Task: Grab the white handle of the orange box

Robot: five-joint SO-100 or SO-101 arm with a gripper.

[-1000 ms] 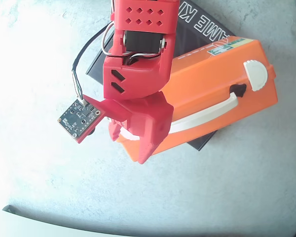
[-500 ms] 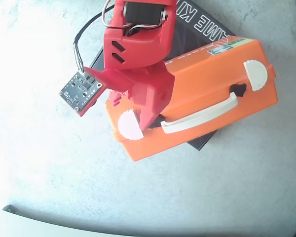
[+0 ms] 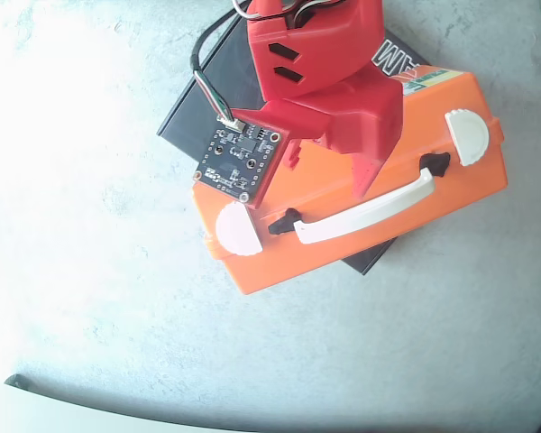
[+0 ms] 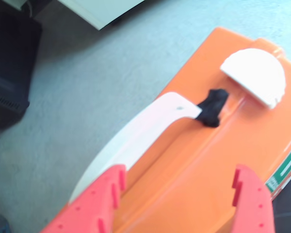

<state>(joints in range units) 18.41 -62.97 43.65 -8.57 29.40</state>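
Step in hand: approach, no grasp yet. Orange box (image 3: 361,203) lies flat on a black slab (image 3: 207,99) on the grey table (image 3: 90,298), tilted in the overhead view, its right end higher. White handle (image 3: 365,209) runs along the box's near long side, held by black hinges (image 3: 284,224) at both ends; white latches (image 3: 237,227) sit at the two corners.

Red gripper (image 4: 182,199) hovers over the box top, fingers apart, nothing between them but orange lid. In the wrist view the left finger (image 4: 104,199) sits at or just over the handle's lower stretch; the right finger (image 4: 252,199) is over bare lid. Contact with the handle: cannot tell, looks clear.

Handle is not between the fingers yet, more under the left one. Next move likely calls for shifting toward the handle side so the bar is straddled, then dropping and closing. Risk: handle lies close to the lid, so one finger may need to slip under or past its edge.
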